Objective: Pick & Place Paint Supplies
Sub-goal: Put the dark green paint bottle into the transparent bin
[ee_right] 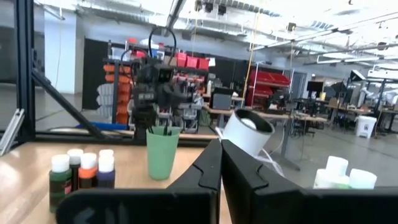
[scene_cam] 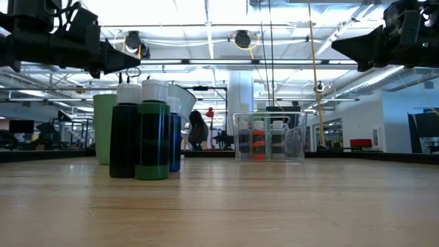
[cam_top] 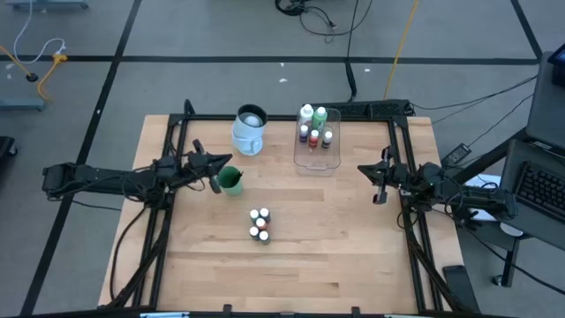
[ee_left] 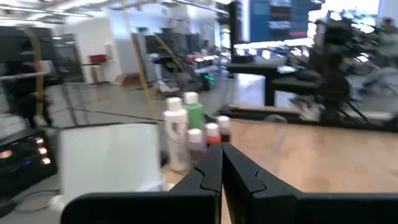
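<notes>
The wooden desk carries the paint supplies in two places; a cluster of small white-capped paint bottles stands near the middle of the desk, a little toward the front edge, with nothing touching it; in the low view this same cluster is close to the camera, and a black one, a green one and a blue one can be told apart. The clear plastic tray lies toward the back of the desk, right of the centre; inside it stand a tall white bottle and a tall green bottle at its far end, side by side, and just in front of them some small bottles in red and dark colours. A green cup stands on the left half of the desk, and thin dark sticks, probably brush handles, show in it in the right wrist view; a white pitcher stands behind it, near the back edge, just left of the tray.

The left hand is over the desk just beside the green cup, on its left; its fingers are pressed together and hold nothing. The right hand is over the right part of the desk, well apart from the tray and from the cluster; its fingers are also closed together, and empty.
</notes>
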Action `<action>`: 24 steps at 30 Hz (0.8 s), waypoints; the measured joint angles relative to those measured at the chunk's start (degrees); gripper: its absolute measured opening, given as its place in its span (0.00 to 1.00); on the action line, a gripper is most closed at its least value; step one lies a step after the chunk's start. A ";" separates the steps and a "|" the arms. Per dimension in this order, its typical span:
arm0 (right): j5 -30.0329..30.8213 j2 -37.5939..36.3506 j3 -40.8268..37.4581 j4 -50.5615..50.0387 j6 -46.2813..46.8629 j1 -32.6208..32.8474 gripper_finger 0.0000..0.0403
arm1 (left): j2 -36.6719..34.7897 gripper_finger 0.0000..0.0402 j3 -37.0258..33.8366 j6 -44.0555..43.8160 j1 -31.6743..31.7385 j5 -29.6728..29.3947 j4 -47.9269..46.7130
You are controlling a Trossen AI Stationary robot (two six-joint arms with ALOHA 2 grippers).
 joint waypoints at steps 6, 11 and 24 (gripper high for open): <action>0.01 0.05 -0.07 -3.62 -1.56 0.00 0.01 | 3.13 0.01 1.92 -2.32 -2.33 5.10 0.49; 0.00 0.07 -0.09 -3.50 -4.42 0.00 0.01 | 6.48 0.00 11.61 0.11 -9.85 5.26 -11.87; 0.01 0.26 -0.11 -3.51 -7.01 0.00 0.01 | 35.36 0.01 54.29 -7.70 -23.28 1.20 -66.66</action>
